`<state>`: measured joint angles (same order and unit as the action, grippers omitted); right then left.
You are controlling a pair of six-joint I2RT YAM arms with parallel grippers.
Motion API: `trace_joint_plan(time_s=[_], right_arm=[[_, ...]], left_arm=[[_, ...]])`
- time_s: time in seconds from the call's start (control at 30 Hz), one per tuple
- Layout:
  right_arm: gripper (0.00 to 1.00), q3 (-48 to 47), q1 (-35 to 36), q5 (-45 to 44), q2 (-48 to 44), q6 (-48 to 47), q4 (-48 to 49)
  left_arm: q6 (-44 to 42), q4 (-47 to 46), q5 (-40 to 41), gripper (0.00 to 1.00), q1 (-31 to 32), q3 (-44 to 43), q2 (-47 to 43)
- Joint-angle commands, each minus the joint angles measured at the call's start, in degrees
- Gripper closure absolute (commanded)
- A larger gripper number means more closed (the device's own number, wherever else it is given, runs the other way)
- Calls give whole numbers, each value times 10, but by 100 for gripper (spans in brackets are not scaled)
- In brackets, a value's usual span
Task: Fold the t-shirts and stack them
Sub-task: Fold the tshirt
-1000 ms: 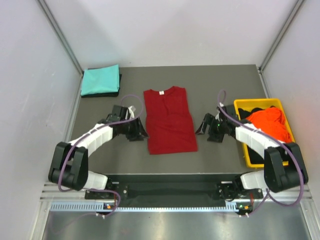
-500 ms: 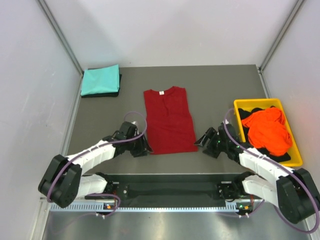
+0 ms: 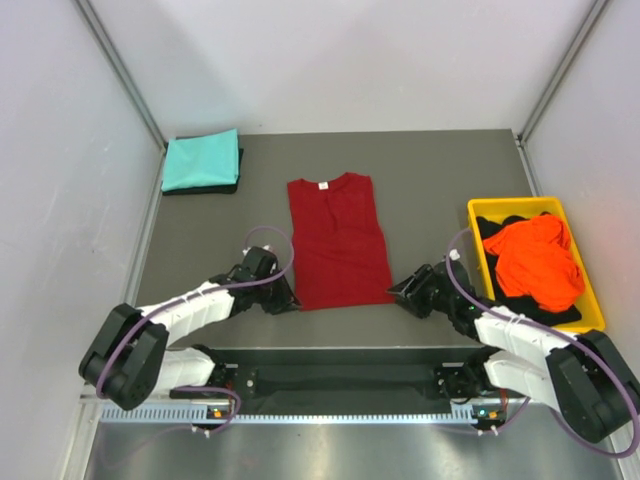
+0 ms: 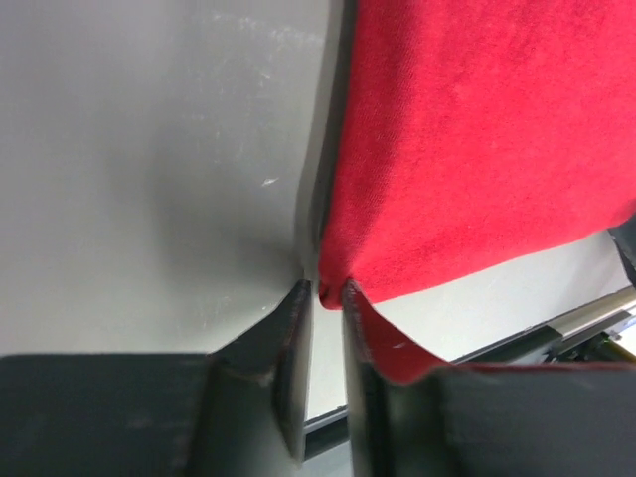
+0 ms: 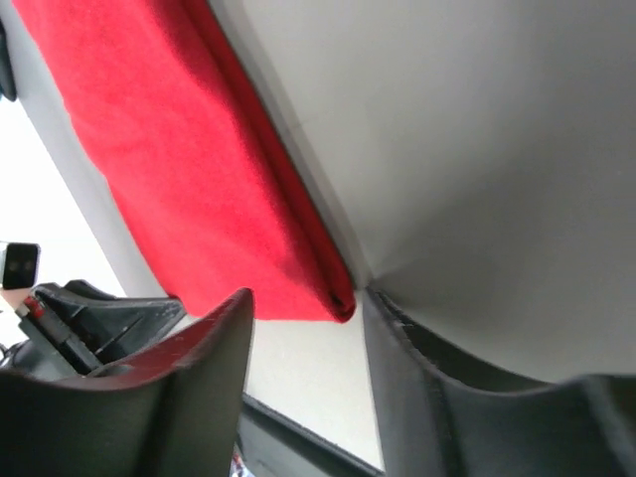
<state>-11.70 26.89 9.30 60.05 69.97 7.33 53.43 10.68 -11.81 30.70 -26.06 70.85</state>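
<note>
From above, the dark red tee (image 3: 338, 240) lies flat mid-table, folded into a long strip. The teal tee (image 3: 201, 160) sits folded at its 10 o'clock, and the orange tee (image 3: 538, 260) is heaped in the yellow bin (image 3: 590, 305) at 3. The left gripper (image 3: 283, 298) is at the hem's 7 o'clock corner, the right gripper (image 3: 398, 292) at 5.

Left wrist: jaws nearly together, cloth corner at the tips; pinched or not, I cannot tell.

Right wrist: jaws apart, straddling the corner.

The cloth looks light, limp and layered; it is probably best taken at both hem corners, through all layers

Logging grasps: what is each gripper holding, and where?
Right gripper open around the red t-shirt's near right corner; left gripper at its left corner, hold unclear.
</note>
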Motion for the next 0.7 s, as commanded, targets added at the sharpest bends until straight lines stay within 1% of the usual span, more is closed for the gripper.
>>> trace_joint_plan(time_s=[0.0, 0.03, 0.13, 0.2, 0.27, 0.3, 0.33, 0.4, 0.43, 0.5, 0.57, 0.67], right_arm=[[53, 13, 14, -40, -2, 9, -11], [59, 13, 16, -43, -4, 9, -14], [69, 18, 18, -51, -1, 11, -6], [71, 20, 18, -44, 14, 11, 16], [69, 14, 18, -36, 34, 5, 25], [68, 12, 19, -30, 39, 6, 28], [65, 12, 22, -28, 42, 7, 30], [64, 15, 25, -30, 45, 12, 30], [63, 17, 29, -31, 42, 18, 31], [63, 24, 32, -38, 38, 24, 31], [63, 29, 35, -45, 31, 26, 26], [64, 39, 37, -56, 20, 33, 29]], left_arm=[[-31, 18, 28, 79, 7, -31, 5], [-35, 25, 32, 81, 7, -36, 6], [-44, 35, 37, 91, 7, -48, 8], [-40, 31, 30, 96, 7, -44, 8], [-37, 21, 22, 96, 8, -42, 10], [-36, 21, 13, 94, 8, -42, 10], [-34, 22, 10, 87, 9, -43, 10], [-24, 36, 20, 76, 10, -41, 2], [-19, 38, 26, 69, 14, -39, -16], [1, 43, 39, 63, 15, -24, -36], [20, 22, 37, 59, 15, -1, -62], [55, -6, 22, 57, 15, 26, -71]])
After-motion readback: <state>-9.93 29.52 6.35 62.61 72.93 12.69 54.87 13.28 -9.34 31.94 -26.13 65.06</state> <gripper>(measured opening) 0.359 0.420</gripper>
